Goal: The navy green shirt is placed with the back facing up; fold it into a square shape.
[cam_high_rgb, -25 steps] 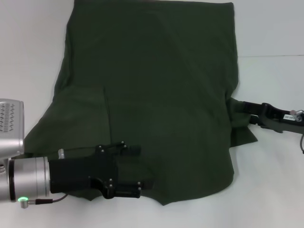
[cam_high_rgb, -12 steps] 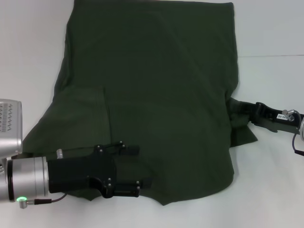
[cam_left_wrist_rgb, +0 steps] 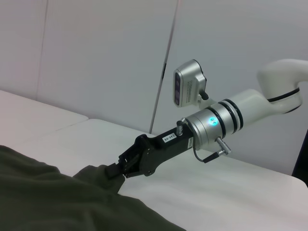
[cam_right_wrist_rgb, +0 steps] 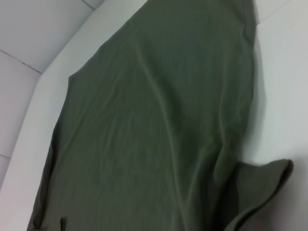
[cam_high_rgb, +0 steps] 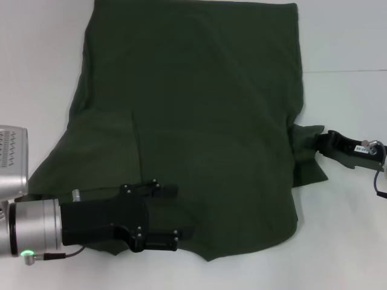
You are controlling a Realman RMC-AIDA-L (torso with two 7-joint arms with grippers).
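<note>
The navy green shirt (cam_high_rgb: pixel 205 121) lies spread back up on the white table, plain dark olive, and also shows in the left wrist view (cam_left_wrist_rgb: pixel 48 197) and the right wrist view (cam_right_wrist_rgb: pixel 144 134). Its left sleeve is folded in over the body. My left gripper (cam_high_rgb: pixel 175 211) is open, low over the shirt's near left part. My right gripper (cam_high_rgb: pixel 320 142) is at the shirt's right side, closing on the edge of the right sleeve (cam_high_rgb: pixel 305 151), which sticks out to the right. The left wrist view shows that gripper (cam_left_wrist_rgb: pixel 118 171) from across the table.
The white table (cam_high_rgb: pixel 344 241) extends bare to the right of the shirt, with a seam line (cam_high_rgb: pixel 344 71) across it. The left arm's silver wrist (cam_high_rgb: pixel 30 232) lies over the near left corner. White wall panels (cam_left_wrist_rgb: pixel 96 62) stand behind the table.
My right gripper has begun to close on the right sleeve's edge. The left gripper has barely moved.
</note>
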